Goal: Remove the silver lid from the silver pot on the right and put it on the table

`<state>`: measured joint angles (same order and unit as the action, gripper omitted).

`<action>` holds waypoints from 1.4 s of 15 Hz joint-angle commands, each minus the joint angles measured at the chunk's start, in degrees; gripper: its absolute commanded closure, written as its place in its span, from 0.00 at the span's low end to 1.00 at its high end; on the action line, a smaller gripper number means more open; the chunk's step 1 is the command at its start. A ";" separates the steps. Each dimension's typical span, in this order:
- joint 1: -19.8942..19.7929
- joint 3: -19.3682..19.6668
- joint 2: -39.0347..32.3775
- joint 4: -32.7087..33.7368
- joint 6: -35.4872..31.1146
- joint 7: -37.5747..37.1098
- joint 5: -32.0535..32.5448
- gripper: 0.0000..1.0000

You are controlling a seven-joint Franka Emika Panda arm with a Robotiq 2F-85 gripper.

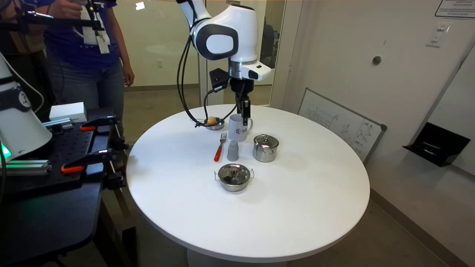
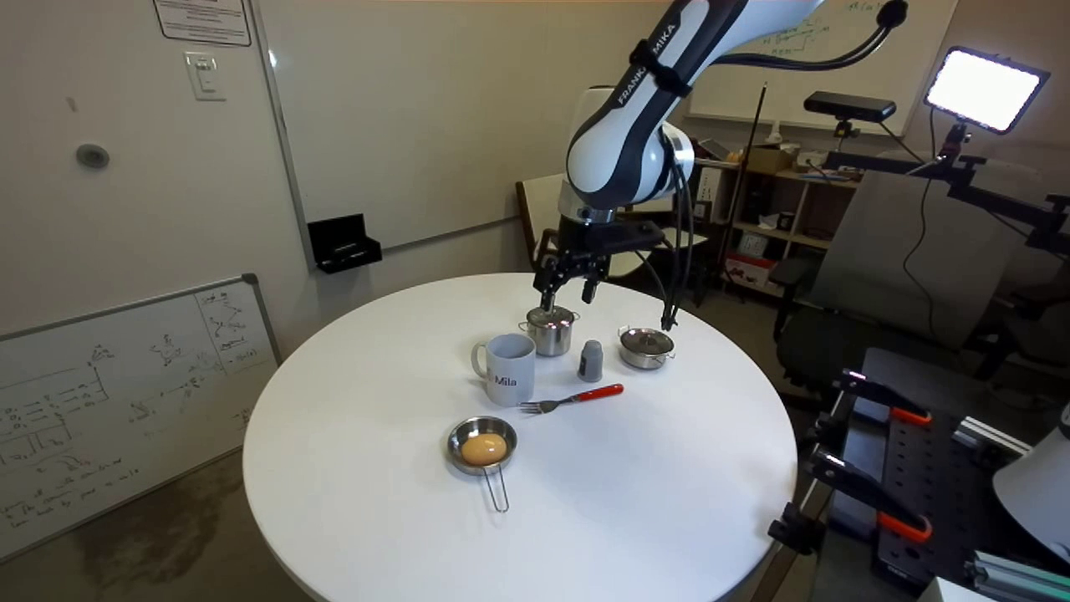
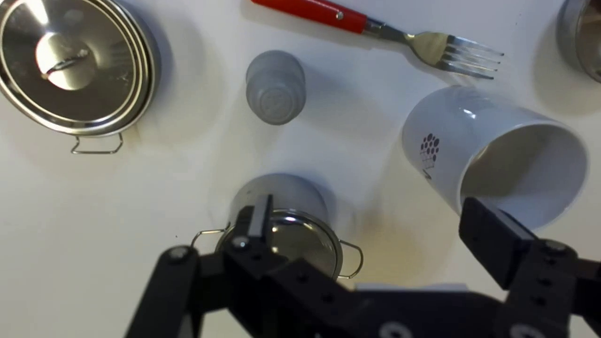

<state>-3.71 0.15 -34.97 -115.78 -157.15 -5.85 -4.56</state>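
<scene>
Gripper (image 3: 367,207), spread wide — silver lid (image 3: 307,243) below, on silver pot (image 3: 285,191)

A white mug (image 2: 511,372) lettered "Mila" stood upright beside a red-handled fork (image 2: 588,395), with a gray shaker-like piece (image 2: 590,362) between the mug and a low covered pot (image 1: 233,186). A brownish egg-shaped piece (image 2: 484,450) rested in a small wire-handled pan (image 2: 484,424). In an exterior view, a blue-shirted person (image 1: 78,59) stood in the background. A whiteboard (image 2: 142,393) bearing handwriting leaned against the wall (image 2: 125,242); a light panel (image 2: 986,89) glowed.
</scene>
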 commanded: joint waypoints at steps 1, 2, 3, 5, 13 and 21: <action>0.79 0.85 -4.28 5.29 -1.87 0.63 0.38 0.00; 0.98 1.11 -5.01 6.37 -2.20 0.52 0.66 0.00; 1.44 1.73 -5.80 7.54 -2.36 0.07 1.08 0.00; 2.75 3.68 -7.42 9.85 -2.22 -1.15 2.27 0.00; 6.76 10.10 -14.72 18.61 -1.20 -6.25 4.13 0.00; 8.87 14.04 -18.80 22.37 -0.91 -12.86 3.28 0.00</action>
<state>3.90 12.24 -51.63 -95.96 -158.68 -15.19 -1.78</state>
